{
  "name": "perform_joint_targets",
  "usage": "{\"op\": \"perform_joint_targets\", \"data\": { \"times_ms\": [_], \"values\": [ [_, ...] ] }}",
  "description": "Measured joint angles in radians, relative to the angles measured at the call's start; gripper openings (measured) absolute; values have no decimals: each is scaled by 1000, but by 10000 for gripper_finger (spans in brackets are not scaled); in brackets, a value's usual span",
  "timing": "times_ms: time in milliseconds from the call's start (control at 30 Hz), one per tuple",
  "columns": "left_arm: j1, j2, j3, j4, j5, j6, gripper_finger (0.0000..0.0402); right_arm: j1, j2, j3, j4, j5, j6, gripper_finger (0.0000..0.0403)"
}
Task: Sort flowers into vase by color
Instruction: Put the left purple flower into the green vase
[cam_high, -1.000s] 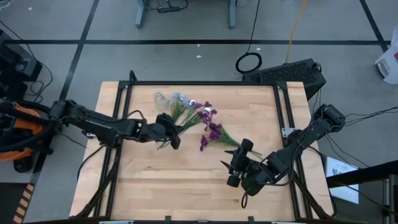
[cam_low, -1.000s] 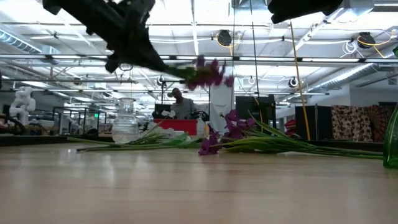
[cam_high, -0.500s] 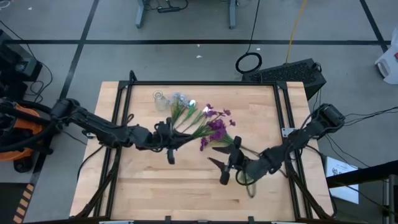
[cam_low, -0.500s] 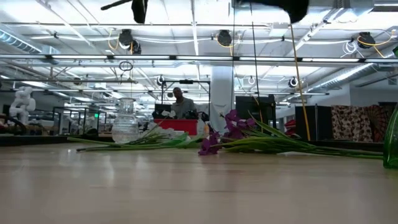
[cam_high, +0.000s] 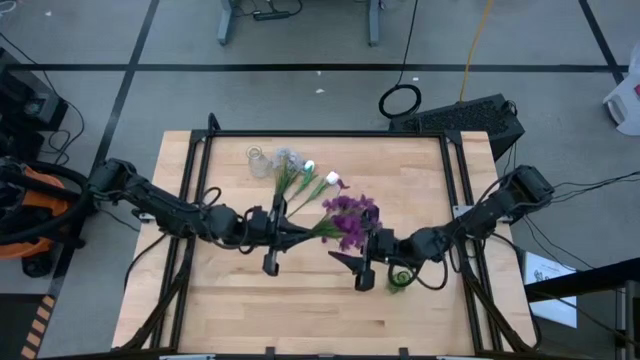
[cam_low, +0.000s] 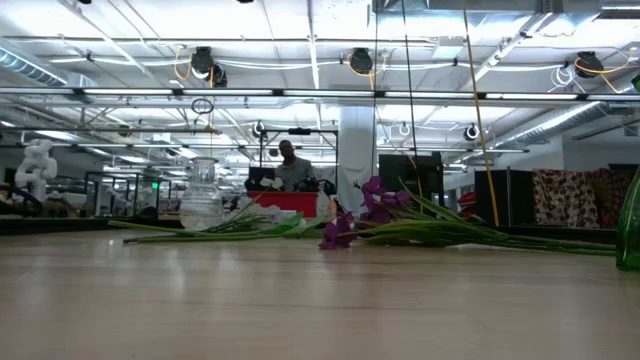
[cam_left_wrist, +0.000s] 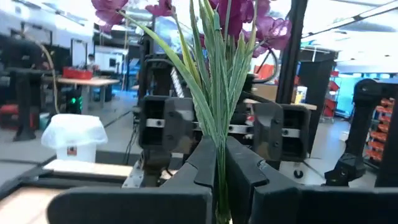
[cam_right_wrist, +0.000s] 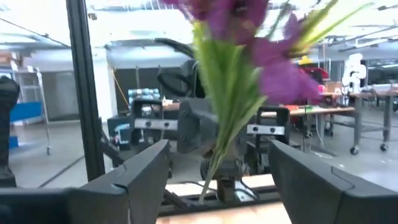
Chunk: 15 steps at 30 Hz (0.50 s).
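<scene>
Purple flowers pinched in left claw, between right claw's wide fingers.

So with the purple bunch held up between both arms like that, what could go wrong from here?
1. The left end effector pinches the purple flowers only by thin stalks, so the bunch could slip or sag before a handover.
2. The right end effector stands open facing the bunch, close to the left one, so closing could hit its fingers.
3. The green vase sits right under the right arm, so a low move could tip it.
</scene>
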Motion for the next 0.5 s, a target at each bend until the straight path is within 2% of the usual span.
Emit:
{"op": "perform_joint_targets", "data": {
  "times_ms": [233, 500],
  "values": [
    [0, 10, 0, 16, 26, 79, 19, -54, 0, 0, 104, -142, -28, 272],
    [22, 66, 0, 79, 22, 98, 20, -119, 0, 0, 114, -279, -20, 272]
  ]
}}
